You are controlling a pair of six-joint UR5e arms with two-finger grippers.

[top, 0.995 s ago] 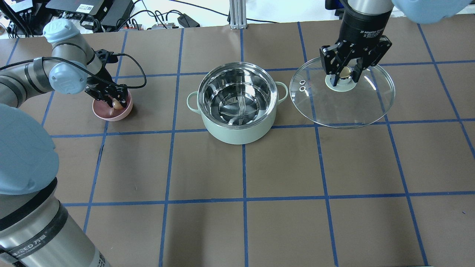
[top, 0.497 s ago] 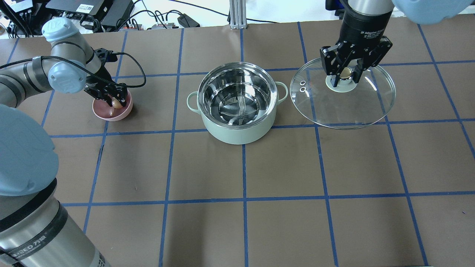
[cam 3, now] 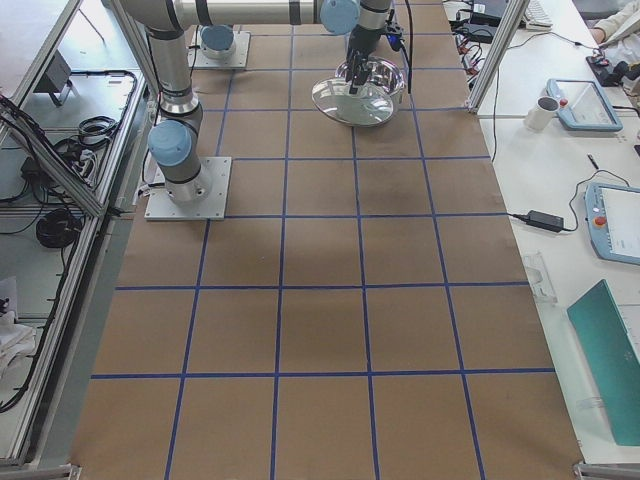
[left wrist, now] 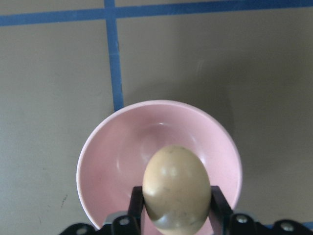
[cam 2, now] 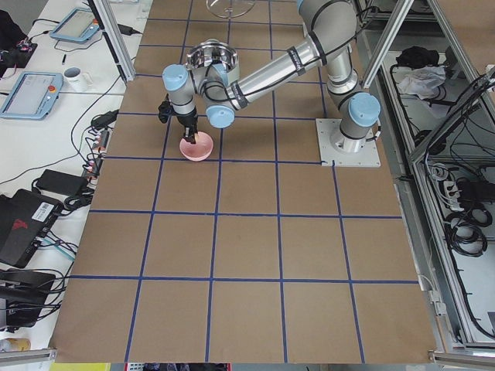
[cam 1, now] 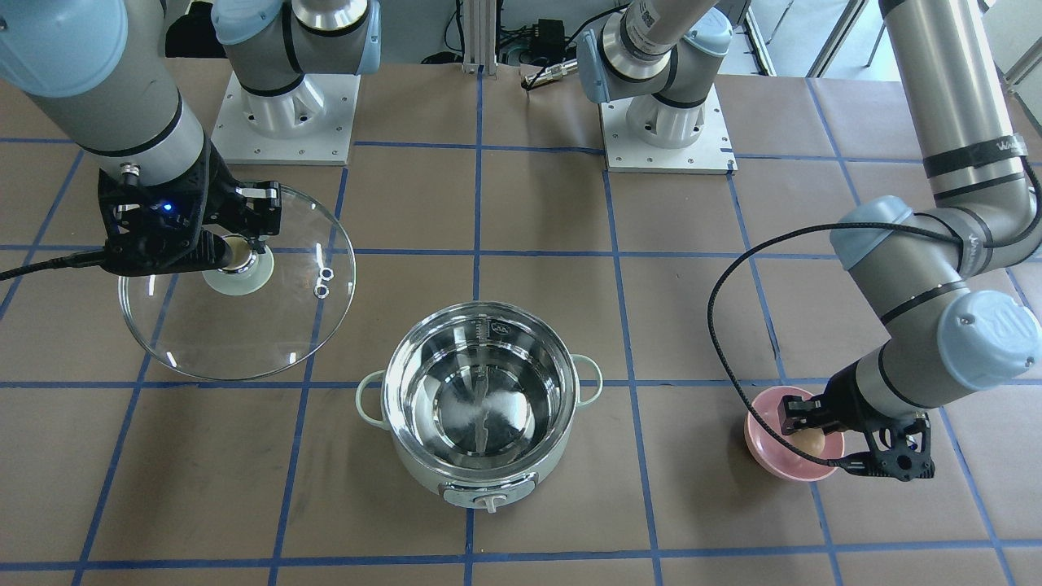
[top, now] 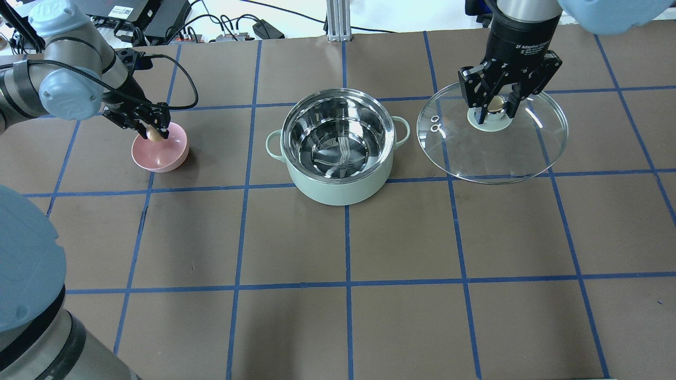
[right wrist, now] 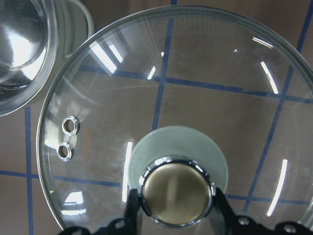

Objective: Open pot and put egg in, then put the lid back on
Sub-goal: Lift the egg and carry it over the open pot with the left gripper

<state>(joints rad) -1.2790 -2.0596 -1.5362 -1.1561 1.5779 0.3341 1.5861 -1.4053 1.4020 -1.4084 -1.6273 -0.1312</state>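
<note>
Transfer stage: left tool [top: 153, 132] clasped the small tan egg [left wrist: 176, 188] above the round pink bowl [top: 163, 155]; right tool [top: 495, 108] held the clear glass lid [top: 491, 153]. Next needed: a gentle carry into the open mint-green steel-lined pot [top: 338, 187].

Lighting is bright and even, coming from above, and no part of the desk is dim. Shadows are soft and short. A faint one hugs the base of the pot [top: 343, 187], and another lies just beside the pink bowl [top: 177, 153]. The pot's steel interior shows heavy glare with mirrored streaks. In the right wrist view the glass lid [right wrist: 205, 73] carries white bar-shaped lamp reflections, and its knob [right wrist: 176, 193] has a dull sheen. The left wrist view is soft, with the egg [left wrist: 176, 188] slightly blurred at close range. In the overhead view the background beyond the desk's far edge is a white surface with dark equipment and cables. The desk paper reads darker in that view than in the front-facing one. The side views are sharp, but detail in them is small.
</note>
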